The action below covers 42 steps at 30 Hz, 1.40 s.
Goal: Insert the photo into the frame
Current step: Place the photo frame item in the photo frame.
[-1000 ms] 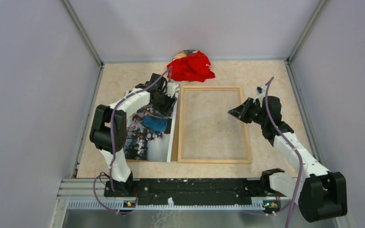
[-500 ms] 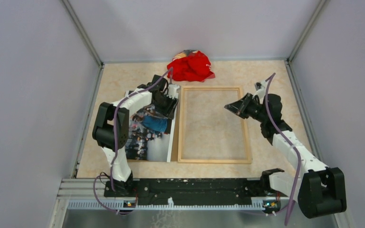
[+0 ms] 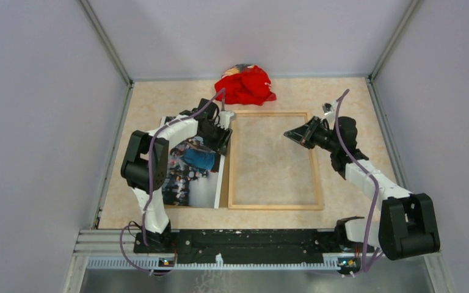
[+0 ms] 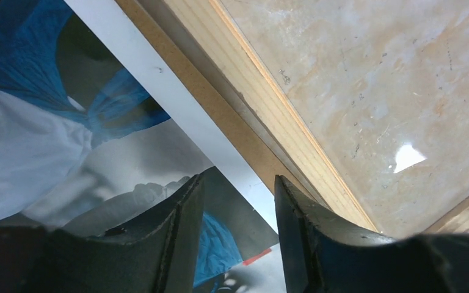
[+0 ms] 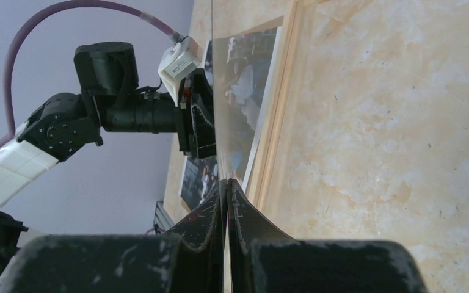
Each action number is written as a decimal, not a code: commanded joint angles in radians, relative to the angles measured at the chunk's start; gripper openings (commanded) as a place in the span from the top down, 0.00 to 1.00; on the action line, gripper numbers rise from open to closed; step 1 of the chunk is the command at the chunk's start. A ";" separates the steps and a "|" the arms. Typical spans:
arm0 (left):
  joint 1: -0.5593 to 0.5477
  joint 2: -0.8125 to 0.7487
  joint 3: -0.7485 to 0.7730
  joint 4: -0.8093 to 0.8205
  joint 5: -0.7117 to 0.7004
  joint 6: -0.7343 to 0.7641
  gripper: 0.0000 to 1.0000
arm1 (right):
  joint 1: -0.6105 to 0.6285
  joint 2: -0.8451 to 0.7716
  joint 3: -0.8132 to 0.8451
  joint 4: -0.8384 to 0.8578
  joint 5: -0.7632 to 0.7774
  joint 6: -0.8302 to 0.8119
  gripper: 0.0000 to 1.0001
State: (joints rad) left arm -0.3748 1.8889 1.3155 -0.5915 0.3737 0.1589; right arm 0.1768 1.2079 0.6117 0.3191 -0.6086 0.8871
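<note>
Photo (image 3: 192, 174) flat on the table (image 3: 159, 97), left side, its right border just beside the frame's left rail. Left gripper (image 4: 238, 183) is over that border near the far corner, fingers (image 4: 180, 238) parted and gripping nothing; contact with the print unclear. Red cloth (image 3: 244, 85) at the back. Frame (image 3: 275, 206) flat, mid-table. Right gripper (image 5: 225, 186) hangs over the frame's far-right area, fingers pinched together.

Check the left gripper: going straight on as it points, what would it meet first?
Most likely the photo, by its white border next to the frame. The left gripper points down at it, jaws open; the gap is unclear.
</note>
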 commanded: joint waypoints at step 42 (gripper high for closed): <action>-0.015 0.027 -0.036 0.055 0.102 -0.015 0.77 | 0.036 0.063 -0.030 0.256 -0.037 0.186 1.00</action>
State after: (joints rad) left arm -0.3824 1.9228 1.2980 -0.5674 0.4484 0.1520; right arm 0.2054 1.2732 0.5961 0.5343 -0.6498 1.0851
